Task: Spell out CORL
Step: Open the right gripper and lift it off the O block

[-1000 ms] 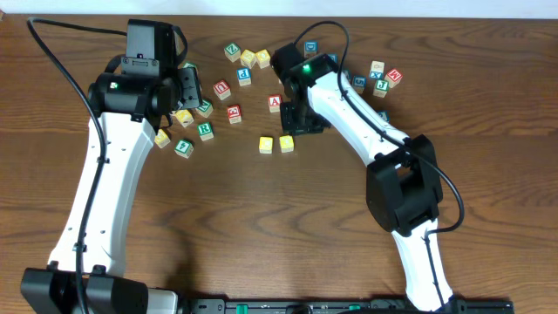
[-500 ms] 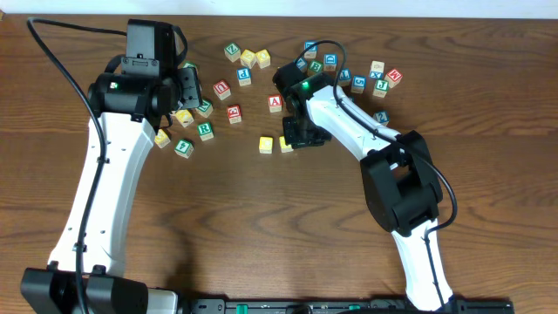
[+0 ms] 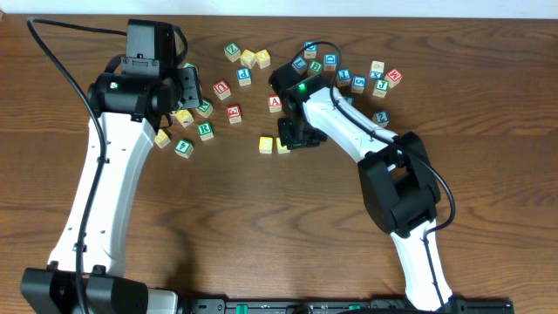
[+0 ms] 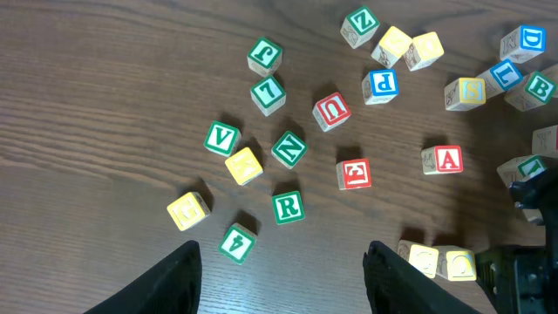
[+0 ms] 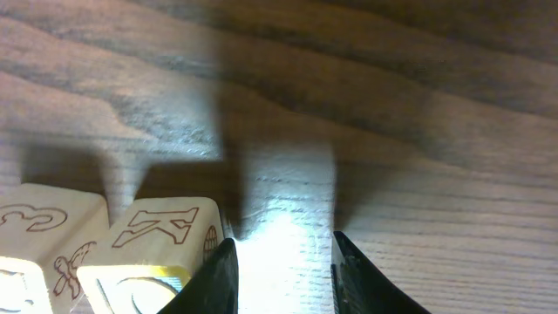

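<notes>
Watching the overhead feed, I have the left pincer (image 3: 188, 91) hanging over the scatter of cubes at about 10 o'clock on the bench (image 3: 261, 227). Its jaws are part open, with nothing between them. On its wrist feed the green R cube (image 4: 288, 208) lies flat on the wood at 12 o'clock from the gap between the fingers, letter up and apart from both.

Near the bench centre the left yellow-topped cube (image 3: 266, 144) and the right yellow-topped cube (image 3: 282, 146) sit just beside each other in a row. The R cube lies off at 10 o'clock from them, and the red A cube (image 3: 275, 103) stands at their 12 o'clock.

The right pincer (image 3: 295, 136) is down at 3 o'clock of the right yellow-topped cube and partly covers it from above. On its wrist feed the jaws are parted a little and grasp nothing, with only bare wood between them. One finger (image 5: 220, 275) stands hard by that cube's corner, and I cannot tell whether they touch.

The blue L cube (image 4: 506, 74) sits at 1 o'clock of the pair, beside the right arm, in a tight knot with a blue D cube (image 4: 528, 39) and a green B cube (image 4: 542, 87).
</notes>
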Tool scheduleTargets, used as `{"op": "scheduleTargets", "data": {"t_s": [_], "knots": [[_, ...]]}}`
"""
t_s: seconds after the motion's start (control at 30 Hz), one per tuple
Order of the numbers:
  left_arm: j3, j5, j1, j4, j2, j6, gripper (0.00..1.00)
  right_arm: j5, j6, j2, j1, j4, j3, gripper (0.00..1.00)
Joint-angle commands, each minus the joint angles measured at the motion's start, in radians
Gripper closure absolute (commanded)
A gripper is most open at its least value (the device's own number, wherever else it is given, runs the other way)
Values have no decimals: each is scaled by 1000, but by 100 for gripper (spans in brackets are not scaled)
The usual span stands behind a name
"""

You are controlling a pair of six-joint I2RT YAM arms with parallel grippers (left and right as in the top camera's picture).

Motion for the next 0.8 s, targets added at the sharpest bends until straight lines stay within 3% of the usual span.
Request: {"op": "scheduleTargets", "data": {"t_s": [0.0, 0.77], "knots": [[5, -2, 4, -3, 10, -2, 41, -14, 23, -28, 10, -6, -4, 70], [5, -2, 3, -3, 10, -2, 41, -57, 85, -29, 5, -21, 1, 68]]}}
